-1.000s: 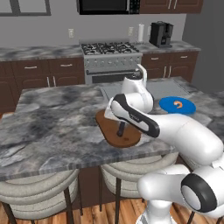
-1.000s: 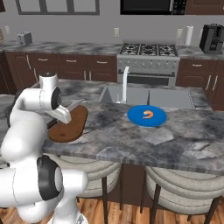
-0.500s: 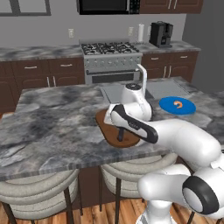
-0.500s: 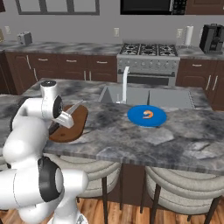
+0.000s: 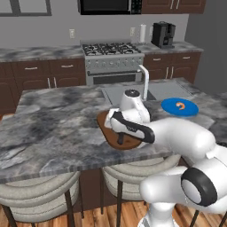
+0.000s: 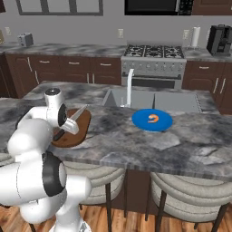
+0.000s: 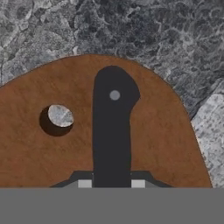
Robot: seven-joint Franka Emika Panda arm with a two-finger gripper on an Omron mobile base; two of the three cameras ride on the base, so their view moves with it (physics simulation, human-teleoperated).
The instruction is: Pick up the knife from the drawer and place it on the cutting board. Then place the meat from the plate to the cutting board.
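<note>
One risk is plain: the knife [image 7: 111, 131] is not yet lying on the cutting board [image 7: 162, 131]. The gripper [image 7: 111, 183] has its fingers closed on the black handle, and in the right base view the blade points up and to the right, above the board at the middle left of the frame. If the fingers open while the knife is tilted like this, I judge it can fall on its tip, bounce, and slide off onto the counter [image 6: 113, 136] or over its near edge. A release too near the board's round hole [image 7: 57, 119] looks less serious.

In the right base view the meat [image 6: 154, 119] waits on the blue plate [image 6: 140, 121] in the centre, well apart from the board. The counter is grey marbled stone with a sink [image 6: 172, 102] and faucet [image 6: 130, 86] behind the plate. Further back stand a stove [image 6: 154, 52], dark brown cabinets [image 6: 68, 68], a coffee machine [image 6: 219, 40] in the upper right and a toaster [image 6: 26, 40] in the upper left. Padded stools [image 6: 190, 195] are under the counter at the bottom.
</note>
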